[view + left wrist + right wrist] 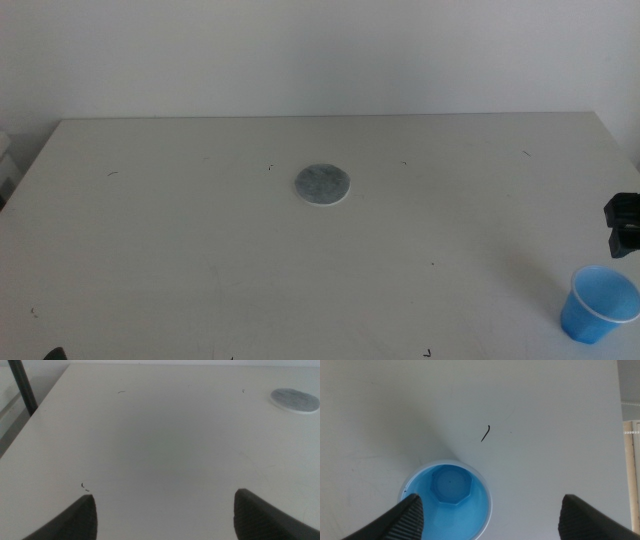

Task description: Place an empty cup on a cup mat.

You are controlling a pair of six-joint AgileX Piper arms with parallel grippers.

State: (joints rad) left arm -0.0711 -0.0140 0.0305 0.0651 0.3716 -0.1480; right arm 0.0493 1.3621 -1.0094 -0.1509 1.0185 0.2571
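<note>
The blue cup (598, 305) stands upright and empty near the table's front right corner. The grey cup mat (322, 184) lies flat in the middle of the table, far from the cup. My right gripper (491, 500) hangs above the cup (451, 499) with its jaws wide open; the cup sits close to one jaw and nothing touches it. In the middle view only a dark part of the right arm (622, 222) shows, just behind the cup. My left gripper (165, 502) waits open and empty over the front left of the table, with the mat (295, 400) far ahead of it.
The white table (180, 250) carries a few small dark marks (485, 433). A pale wall stands behind its back edge. The table's right edge (623, 435) lies close to the cup. A dark post (22, 387) stands off the table's left side.
</note>
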